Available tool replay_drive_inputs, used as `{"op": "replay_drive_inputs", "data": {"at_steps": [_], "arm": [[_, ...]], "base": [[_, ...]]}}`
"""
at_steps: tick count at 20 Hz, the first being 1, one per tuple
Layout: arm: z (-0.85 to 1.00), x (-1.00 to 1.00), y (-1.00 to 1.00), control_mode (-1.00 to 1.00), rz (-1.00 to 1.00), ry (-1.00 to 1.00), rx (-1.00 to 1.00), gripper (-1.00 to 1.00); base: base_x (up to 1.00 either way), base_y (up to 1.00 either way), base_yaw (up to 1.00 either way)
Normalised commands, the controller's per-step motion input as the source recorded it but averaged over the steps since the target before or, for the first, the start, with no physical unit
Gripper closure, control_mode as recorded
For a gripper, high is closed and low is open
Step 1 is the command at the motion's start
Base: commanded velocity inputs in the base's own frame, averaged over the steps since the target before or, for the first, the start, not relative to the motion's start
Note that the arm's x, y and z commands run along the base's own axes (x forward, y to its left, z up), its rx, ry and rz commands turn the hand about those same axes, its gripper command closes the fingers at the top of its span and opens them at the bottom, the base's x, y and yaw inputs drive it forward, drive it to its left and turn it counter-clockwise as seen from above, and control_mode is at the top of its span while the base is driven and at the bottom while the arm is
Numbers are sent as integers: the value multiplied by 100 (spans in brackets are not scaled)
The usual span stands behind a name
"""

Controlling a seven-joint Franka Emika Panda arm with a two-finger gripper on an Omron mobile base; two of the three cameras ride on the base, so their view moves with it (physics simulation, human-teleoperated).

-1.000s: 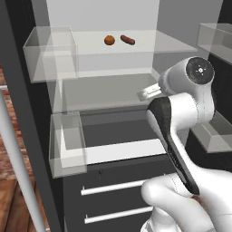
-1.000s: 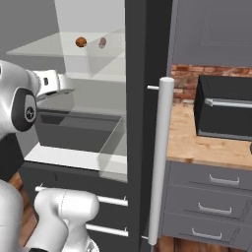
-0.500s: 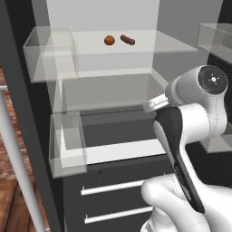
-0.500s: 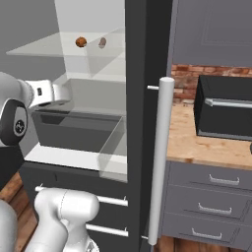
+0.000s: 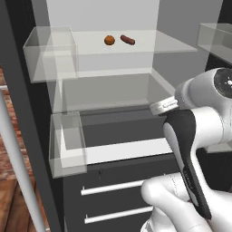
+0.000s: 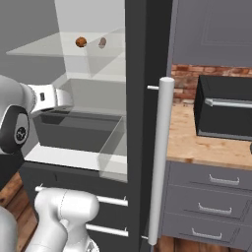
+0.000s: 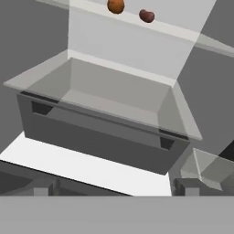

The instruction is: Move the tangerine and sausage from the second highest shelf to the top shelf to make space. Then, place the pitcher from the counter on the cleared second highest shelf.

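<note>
The small orange tangerine [image 5: 109, 40] and the reddish-brown sausage [image 5: 128, 40] lie side by side on the second highest shelf [image 5: 154, 44], a greyish glass slab inside the open fridge. From the other side the tangerine [image 6: 81, 42] sits left of the sausage [image 6: 102, 43]. In the hand view both lie high up, tangerine [image 7: 116, 6] and sausage [image 7: 146, 16]. My gripper [image 7: 114, 189] is open and empty, well below the shelf, level with the lower glass shelf. The counter [image 6: 197, 147] is to the right of the fridge. The pitcher and the top shelf are out of view.
A lower glass shelf sits under the shelf, with a dark bin [image 7: 100, 137] below it. Clear door bins [image 5: 50, 54] hang at left. A long silver door handle [image 6: 160, 157] stands upright. A black microwave [image 6: 226, 113] rests on the counter.
The hand has dropped lower in front of the fridge and the elbow has swung right and down. The jaws have stayed open; tangerine and sausage have not moved.
</note>
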Motion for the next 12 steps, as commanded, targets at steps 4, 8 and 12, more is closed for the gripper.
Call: {"op": "replay_drive_inputs", "data": {"at_steps": [4,8,12], "arm": [[0,0,-21,-100,0,0,9,-100],[0,0,-9,-100,0,0,6,-100],[-7,0,0,100,0,0,0,-100]], "base": [[0,0,0],[0,0,0],[-3,0,0]]}}
